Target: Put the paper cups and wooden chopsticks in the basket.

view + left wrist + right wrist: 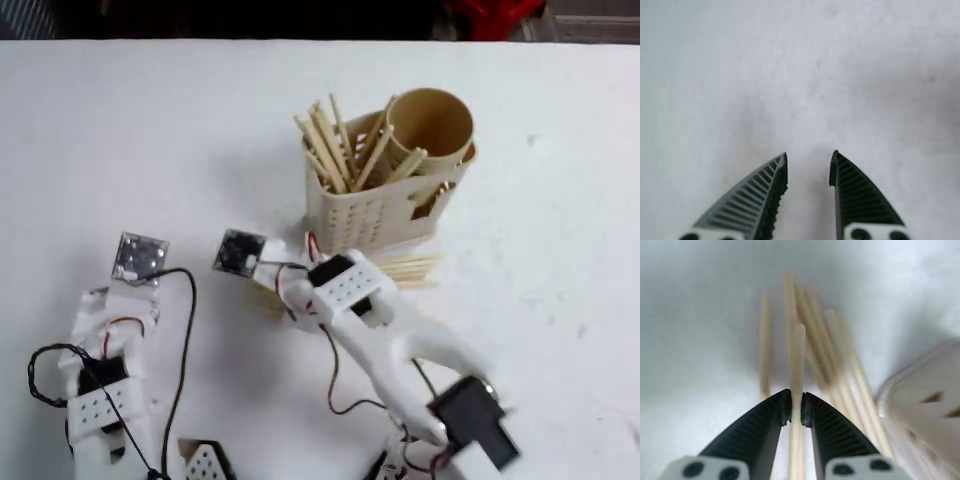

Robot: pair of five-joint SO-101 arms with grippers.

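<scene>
A cream perforated basket stands mid-table with a paper cup and several wooden chopsticks upright inside it. More chopsticks lie flat on the table against the basket's near side. My right gripper is shut on one chopstick of this loose bundle, with the basket wall beside it. The right arm covers that spot from above. My left gripper hangs open over bare table with nothing between its fingers; its arm sits at the near left.
The white table stretches bare to the left and behind the basket. Cables trail between the two arm bases at the near edge.
</scene>
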